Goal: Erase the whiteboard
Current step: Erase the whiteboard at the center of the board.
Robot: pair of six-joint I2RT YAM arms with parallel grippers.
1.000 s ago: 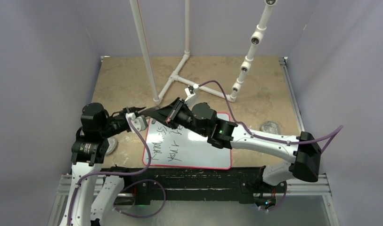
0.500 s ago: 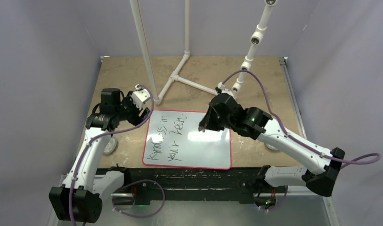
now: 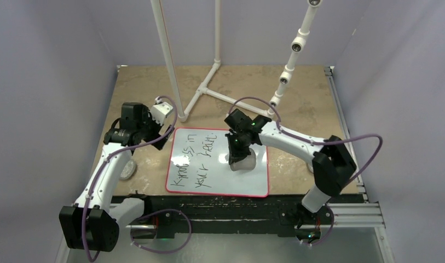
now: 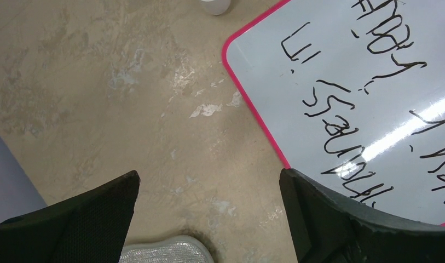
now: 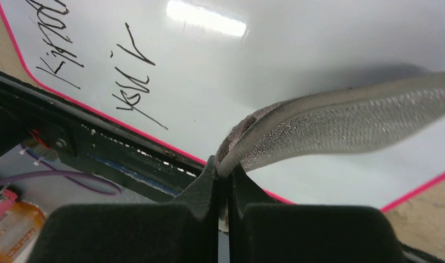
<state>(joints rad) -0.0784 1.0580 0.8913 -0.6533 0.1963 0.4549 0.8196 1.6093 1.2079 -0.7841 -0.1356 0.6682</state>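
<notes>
Fingers of the left arm (image 4: 99, 213) are held apart, empty, over the mottled tan bench (image 4: 99, 82), just beside the far left corner of the glossy white, red-bordered whiteboard (image 4: 340, 66). Right fingers (image 5: 198, 213) are clamped on a grey wrinkly pad (image 5: 340, 123) over the board's blank right part; it should be pressed flat and swept across the black handwriting (image 4: 340, 115).

Place: it was a robot lab booth.
Walls: plain panels (image 3: 50, 82) boxed in the table (image 3: 307, 98).
Rig: white pipes (image 3: 218, 33) stood on it.
</notes>
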